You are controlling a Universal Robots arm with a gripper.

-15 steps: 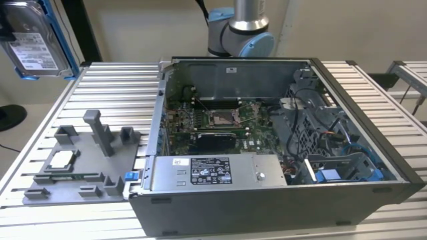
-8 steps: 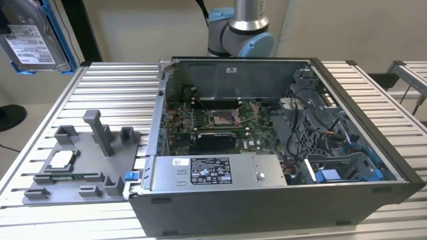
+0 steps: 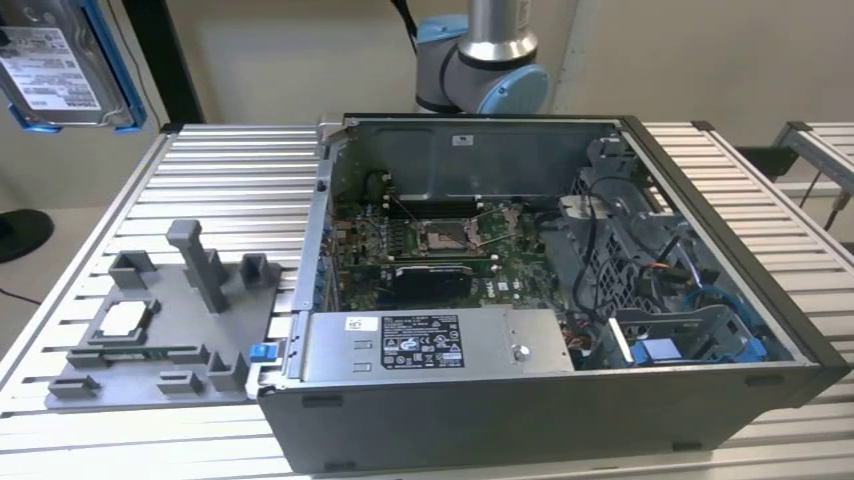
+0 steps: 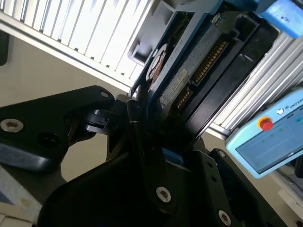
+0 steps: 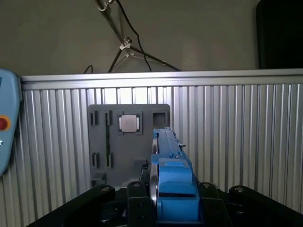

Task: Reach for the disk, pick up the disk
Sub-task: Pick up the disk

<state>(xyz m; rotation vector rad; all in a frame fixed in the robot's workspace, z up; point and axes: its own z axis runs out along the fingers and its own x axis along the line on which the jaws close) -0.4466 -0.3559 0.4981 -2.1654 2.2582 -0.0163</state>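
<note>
The disk (image 3: 56,62), a silver-grey drive with a white label in a blue bracket, hangs in the air at the exterior view's top left, well above the table. In the first wrist view the disk (image 5: 171,177) shows edge-on, its blue bracket toward the camera, and my gripper (image 5: 173,191) is shut on it with a black finger (image 5: 135,198) on either side. The second wrist view shows the disk (image 4: 199,61) from its connector side, clamped in my gripper (image 4: 154,132).
An open computer case (image 3: 561,400) fills the middle and right of the ribbed metal table (image 3: 227,180). A grey fixture plate (image 3: 187,345) with a small square chip (image 3: 123,318) lies at the exterior view's left. The arm's base (image 3: 478,60) stands behind the case. A light-blue pendant (image 4: 270,137) lies nearby.
</note>
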